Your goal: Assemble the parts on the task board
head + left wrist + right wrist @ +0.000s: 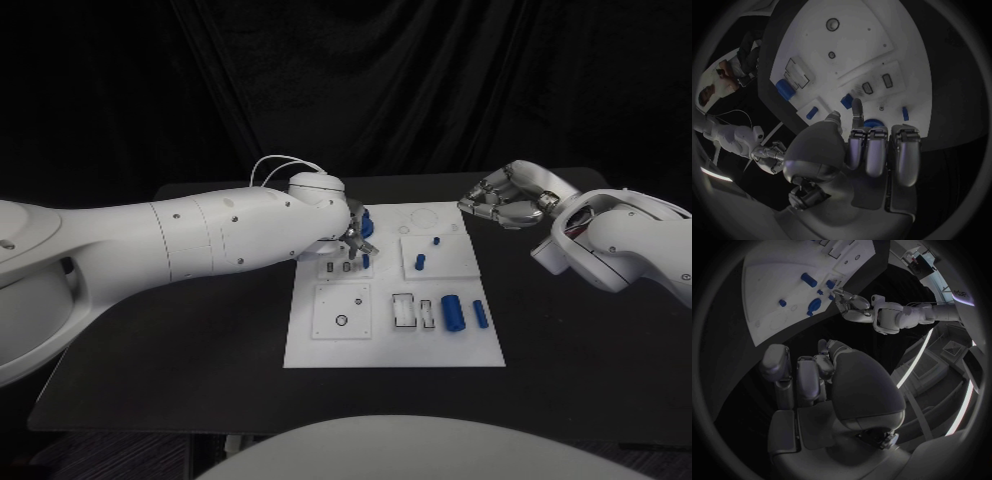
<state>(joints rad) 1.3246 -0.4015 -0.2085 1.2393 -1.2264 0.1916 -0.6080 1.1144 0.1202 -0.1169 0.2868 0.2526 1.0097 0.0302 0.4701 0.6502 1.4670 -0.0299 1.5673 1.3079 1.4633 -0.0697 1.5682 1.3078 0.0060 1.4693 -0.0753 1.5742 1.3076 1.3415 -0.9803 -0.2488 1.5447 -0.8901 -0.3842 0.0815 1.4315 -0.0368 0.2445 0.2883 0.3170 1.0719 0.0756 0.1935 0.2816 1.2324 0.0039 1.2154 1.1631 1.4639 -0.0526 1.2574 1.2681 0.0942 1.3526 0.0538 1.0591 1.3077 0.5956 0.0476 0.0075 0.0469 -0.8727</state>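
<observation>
The white task board [397, 345] lies in the middle of the black table. My left hand [352, 238] hovers over its far left part, fingers curled, thumb and one finger reaching down toward a small blue part [846, 102]; whether they pinch it is unclear. A round blue part [873, 123] sits right beside that hand, also seen as the round blue part [365, 221]. Other blue parts lie on the board: a short peg [418, 262], a thick cylinder [451, 312] and a slimmer one [480, 315]. My right hand [508, 197] hangs curled, holding nothing, off the board's far right corner.
Rectangular slots [404, 310] and a round ring recess [340, 321] mark the board's near half. Bare black table [173, 370] surrounds the board on all sides. My left hand [853, 305] stands at the board's edge in the right wrist view.
</observation>
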